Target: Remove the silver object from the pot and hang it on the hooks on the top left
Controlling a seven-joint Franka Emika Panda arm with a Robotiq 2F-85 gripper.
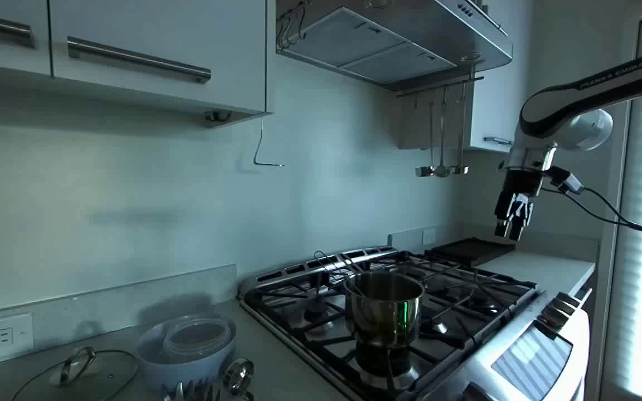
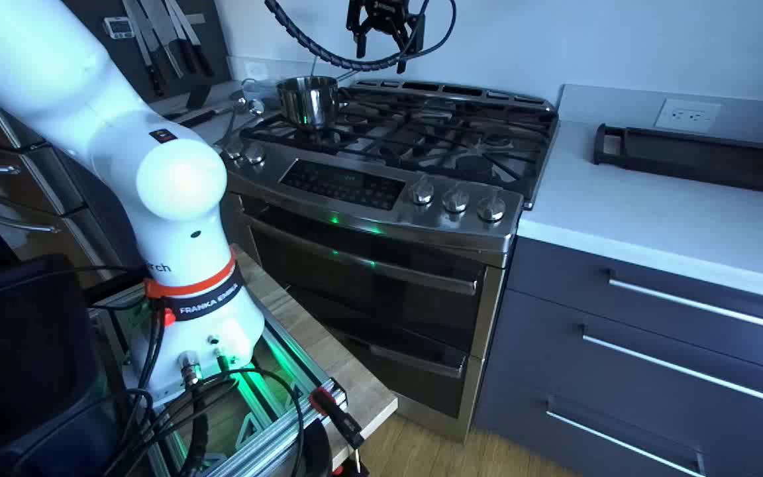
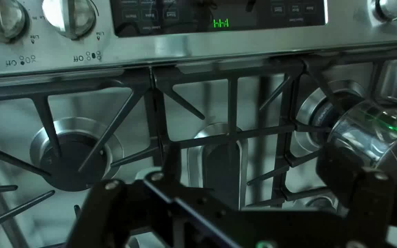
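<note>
Jaws spread wide, the gripper (image 2: 381, 59) points down above the stove (image 2: 388, 225), higher than the pot (image 1: 385, 317) and apart from it. The wrist view shows its fingers (image 3: 334, 172) with a broad gap between them, over grates (image 3: 233, 100) and burners (image 3: 74, 167). The silver object (image 1: 356, 287) is in the pot: its thin handle slants out over the rim toward the wall (image 1: 332, 167), and its lower end is hidden inside. The pot stands upright on a front grate. At the right edge of the wrist view, a finger covers part of the pot, and a thin pale line runs across its dark mouth; whether that line is the silver object, I cannot tell.

In an exterior view, hooks (image 1: 286, 34) hang at the left end of the hood (image 1: 418, 22). At its right end, three utensils (image 1: 442, 171) hang side by side from a rail (image 1: 441, 87). A bent wire (image 1: 268, 164) hangs below the cabinet (image 1: 159, 30), near the wall. On the counter (image 1: 265, 345) beside the stove are a glass lid (image 1: 103, 379) and a bowl (image 1: 179, 370) with a clear container (image 1: 198, 348) in it. A black griddle (image 2: 712, 156), on the stove's other side, shows in both exterior views. The white arm (image 2: 183, 179) stands in front of the stove, its base just beside a wooden board (image 2: 318, 338).
</note>
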